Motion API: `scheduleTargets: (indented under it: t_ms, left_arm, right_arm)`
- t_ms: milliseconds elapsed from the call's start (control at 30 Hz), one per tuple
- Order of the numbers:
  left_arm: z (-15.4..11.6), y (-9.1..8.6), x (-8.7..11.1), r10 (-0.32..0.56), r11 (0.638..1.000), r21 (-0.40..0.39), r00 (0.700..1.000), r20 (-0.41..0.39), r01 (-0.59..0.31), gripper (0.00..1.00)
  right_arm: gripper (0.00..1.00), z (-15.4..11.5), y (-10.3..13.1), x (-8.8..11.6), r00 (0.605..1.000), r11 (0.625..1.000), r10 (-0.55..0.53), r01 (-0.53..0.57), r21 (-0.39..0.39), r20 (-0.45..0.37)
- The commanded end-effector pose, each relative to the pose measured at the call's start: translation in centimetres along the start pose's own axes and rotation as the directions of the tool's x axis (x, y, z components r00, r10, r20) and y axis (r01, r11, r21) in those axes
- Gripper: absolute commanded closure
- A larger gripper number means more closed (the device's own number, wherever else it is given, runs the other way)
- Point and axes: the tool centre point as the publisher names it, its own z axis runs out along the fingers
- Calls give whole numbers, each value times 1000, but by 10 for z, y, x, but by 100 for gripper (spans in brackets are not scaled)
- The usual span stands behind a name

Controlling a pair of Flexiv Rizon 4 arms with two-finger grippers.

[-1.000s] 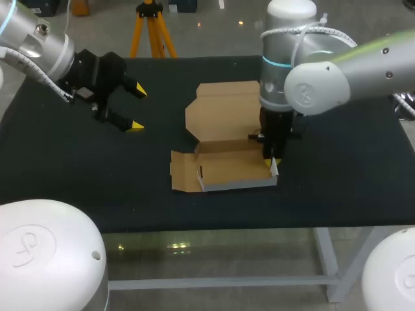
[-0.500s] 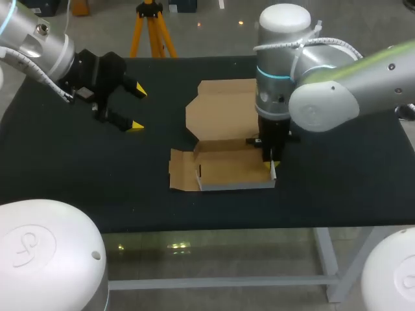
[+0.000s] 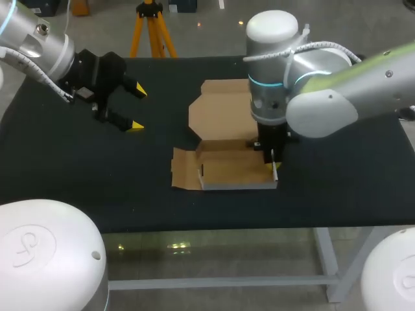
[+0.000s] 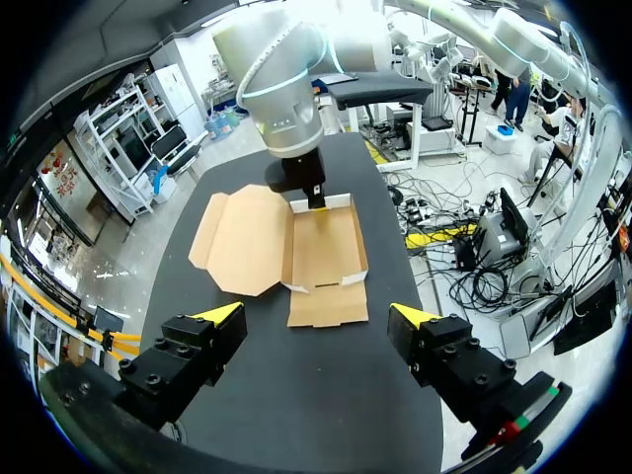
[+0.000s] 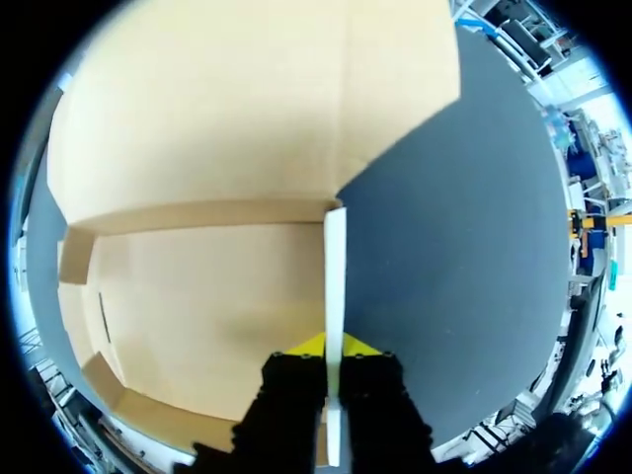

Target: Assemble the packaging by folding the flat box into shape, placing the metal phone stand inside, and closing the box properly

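Brown cardboard box [image 3: 228, 170], half-formed: shallow tray walls upright, lid [image 3: 219, 113] lying open behind the tray, left flap [image 3: 183, 170] flat outward.

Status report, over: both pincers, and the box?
Left pincer open, apart from the box. Right pincer shut on the box's upright side wall. Lid lies open; phone stand not in view.

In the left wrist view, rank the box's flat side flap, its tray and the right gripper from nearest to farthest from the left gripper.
1. The flat side flap, just ahead of the left gripper.
2. The tray, beyond the flap.
3. The right gripper, shut on the tray's far wall.
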Motion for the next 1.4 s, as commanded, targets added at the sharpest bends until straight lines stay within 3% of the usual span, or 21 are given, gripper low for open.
scheduleTargets:
  t_ms: [33, 267, 467, 567, 700, 867, 1100, 1400]
  left_arm:
    - [-1, -1, 0, -1, 1000, -4, 1000, -2, 1, 0]
    - [-1, -1, 0, -1, 1000, -4, 1000, -2, 1, 0]
    - [-1, -1, 0, -1, 1000, -4, 1000, -2, 1, 0]
    - [-1, -1, 0, -1, 1000, -4, 1000, -2, 1, 0]
    - [-1, -1, 0, -1, 1000, -4, 1000, -2, 1, 0]
    - [-1, -1, 0, -1, 1000, -4, 1000, -2, 1, 0]
    - [-1, -1, 0, -1, 1000, -4, 1000, -2, 1, 0]
    - [-1, -1, 0, -1, 1000, -4, 1000, -2, 1, 0]
  right_arm:
    - [100, 1, 6, 8, 994, 1000, 18, -20, 18, 106]
    - [100, 1, 9, 7, 981, 998, 55, -57, 8, 186]
    - [100, 1, 9, 4, 979, 998, 69, -69, -5, 192]
    - [100, -2, 7, 3, 988, 998, 60, -58, -20, 139]
    - [100, -7, 2, 1, 1000, 999, 18, -18, -51, 1]
    - [100, -12, -2, -1, 986, 997, -33, 20, -81, -163]
    - [100, -12, -1, 1, 968, 997, -71, 62, -44, -241]
    - [100, -7, -1, 7, 967, 998, -64, 65, -4, -247]
